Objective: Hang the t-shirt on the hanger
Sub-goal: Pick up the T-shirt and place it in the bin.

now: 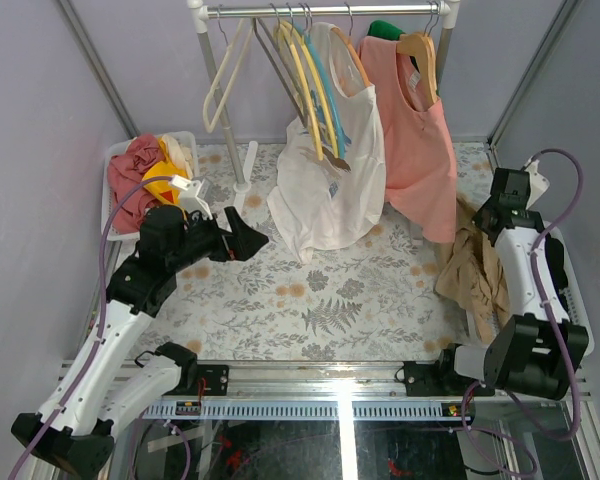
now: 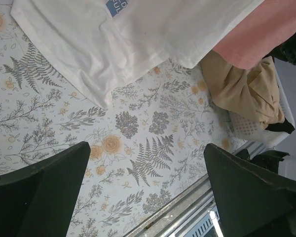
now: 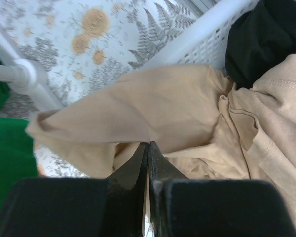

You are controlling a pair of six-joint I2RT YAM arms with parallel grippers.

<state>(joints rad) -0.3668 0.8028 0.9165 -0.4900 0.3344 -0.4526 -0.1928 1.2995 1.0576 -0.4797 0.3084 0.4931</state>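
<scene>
T-shirt (image 3: 187, 108), bunched in basket (image 3: 207, 44) at right edge of table (image 1: 360, 300), pinched by closed right gripper (image 3: 148, 145); left gripper (image 2: 147, 148) spread wide, empty.

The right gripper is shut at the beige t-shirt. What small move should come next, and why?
Probably a short lift straight up. The right gripper is shut on a fold of the t-shirt, which drapes over the rim of the white basket; lifting should free the fabric.

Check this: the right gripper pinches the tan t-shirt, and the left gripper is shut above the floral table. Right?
Not quite. The left gripper is open, jaws wide apart above the floral table, as the left wrist view shows. The right gripper does pinch the tan t-shirt.
</scene>
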